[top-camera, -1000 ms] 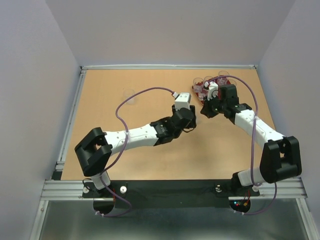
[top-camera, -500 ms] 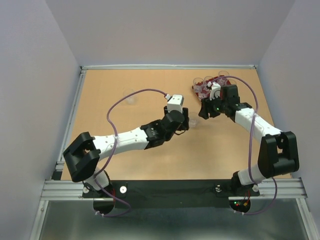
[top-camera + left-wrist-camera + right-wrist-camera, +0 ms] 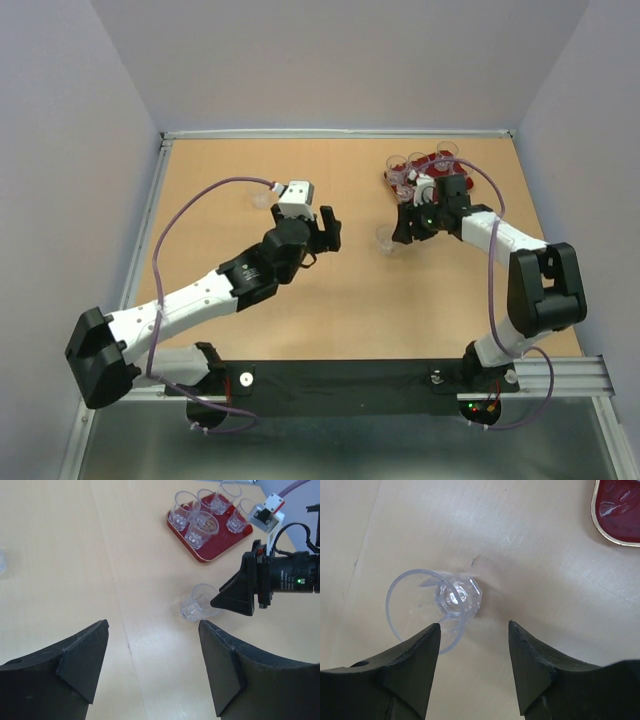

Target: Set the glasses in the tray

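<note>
One clear glass (image 3: 385, 240) stands on the table between the two arms, left of the dark-red tray (image 3: 428, 160). In the right wrist view this glass (image 3: 437, 602) is just ahead of the left fingertip, outside the jaws. My right gripper (image 3: 399, 231) (image 3: 474, 625) is open and empty. My left gripper (image 3: 323, 231) (image 3: 153, 622) is wide open and empty, well left of the glass (image 3: 197, 602). Several glasses (image 3: 201, 529) stand in the tray (image 3: 210, 556). Another glass (image 3: 262, 195) stands alone at the table's far left.
The tray's corner (image 3: 617, 510) shows at the top right of the right wrist view. The lone glass (image 3: 1, 560) is cut off by the left wrist view's left edge. Purple cables loop above both arms. Walls close in the table at the back and sides.
My left gripper has drawn back to the left and opened wider, leaving the glass standing on the table. My right gripper has opened and come down from the tray to that glass.
</note>
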Robot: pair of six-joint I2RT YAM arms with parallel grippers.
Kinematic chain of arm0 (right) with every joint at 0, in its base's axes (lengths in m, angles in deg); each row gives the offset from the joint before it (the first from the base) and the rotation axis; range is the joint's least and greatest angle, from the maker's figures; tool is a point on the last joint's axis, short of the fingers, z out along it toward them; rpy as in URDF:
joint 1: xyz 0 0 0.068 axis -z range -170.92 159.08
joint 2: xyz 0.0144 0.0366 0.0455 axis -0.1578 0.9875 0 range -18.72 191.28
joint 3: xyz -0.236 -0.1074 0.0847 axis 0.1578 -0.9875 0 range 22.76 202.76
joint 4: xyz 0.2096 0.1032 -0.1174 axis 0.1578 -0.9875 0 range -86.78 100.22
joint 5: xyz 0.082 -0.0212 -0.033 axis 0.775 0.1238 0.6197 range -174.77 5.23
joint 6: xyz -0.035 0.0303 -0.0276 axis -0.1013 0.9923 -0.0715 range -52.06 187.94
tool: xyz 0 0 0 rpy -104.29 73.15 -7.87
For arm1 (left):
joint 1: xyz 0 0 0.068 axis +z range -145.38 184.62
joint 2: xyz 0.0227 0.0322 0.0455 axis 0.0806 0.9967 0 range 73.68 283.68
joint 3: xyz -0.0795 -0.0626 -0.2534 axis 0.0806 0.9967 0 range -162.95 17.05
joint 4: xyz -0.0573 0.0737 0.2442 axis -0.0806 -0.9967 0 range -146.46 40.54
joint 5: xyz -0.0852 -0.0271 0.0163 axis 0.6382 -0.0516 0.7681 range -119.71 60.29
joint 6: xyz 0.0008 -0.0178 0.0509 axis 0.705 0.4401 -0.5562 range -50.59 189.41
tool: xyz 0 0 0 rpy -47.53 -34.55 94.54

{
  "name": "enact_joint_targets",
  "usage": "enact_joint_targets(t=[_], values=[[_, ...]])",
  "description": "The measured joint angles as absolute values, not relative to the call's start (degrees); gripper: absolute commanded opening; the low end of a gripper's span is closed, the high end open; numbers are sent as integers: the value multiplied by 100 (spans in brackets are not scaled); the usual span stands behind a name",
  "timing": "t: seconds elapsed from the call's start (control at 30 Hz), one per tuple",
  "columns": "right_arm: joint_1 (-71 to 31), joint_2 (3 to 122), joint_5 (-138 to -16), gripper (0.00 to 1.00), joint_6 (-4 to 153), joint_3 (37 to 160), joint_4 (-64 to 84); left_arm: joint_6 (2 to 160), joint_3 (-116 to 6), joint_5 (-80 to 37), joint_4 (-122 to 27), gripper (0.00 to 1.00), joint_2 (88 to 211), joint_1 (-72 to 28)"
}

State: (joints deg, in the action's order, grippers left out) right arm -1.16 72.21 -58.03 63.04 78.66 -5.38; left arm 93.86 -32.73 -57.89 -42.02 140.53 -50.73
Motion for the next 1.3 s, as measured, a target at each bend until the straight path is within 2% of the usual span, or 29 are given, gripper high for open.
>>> enact_joint_targets(t=[0.03, 0.07, 0.13, 0.17, 0.27, 0.57, 0.83, 0.97, 1.3], values=[[-134, 7263, -5823, 54, 6312, 7879, -540, 9342, -3225, -5802, -4220, 84, 13935, -5040], [-145, 7293, -5849, 42, 6319, 7893, -538, 9272, -3166, -5804, -4270, 84, 13753, -4981], [-191, 7414, -5897, 29, 6339, 7952, -522, 9163, -3116, -5804, -4401, 85, 13504, -4872], [-204, 7446, -5938, 18, 6347, 7971, -520, 9078, -3116, -5809, -4488, 85, 13355, -4802], [-239, 7479, -6087, 0, 6358, 7973, -511, 8822, -3116, -5817, -4641, 86, 13010, -4603], [-188, 7350, -6649, 0, 6212, 7973, -518, 7686, -2987, -6246, -5037, 86, 12142, -4186], [876, 6957, -7106, 0, 6218, 8059, -422, 7181, -2463, -6639, -5251, 86, 11777, -4175], [1018, 7114, -7289, 0, 6295, 8255, -409, 7109, -2463, -6683, -5236, 86, 11607, -4172], [1097, 8135, -8052, 0, 6857, 9676, -153, 7067, -2460, -6714, -5229, 86, 11253, -4085]])
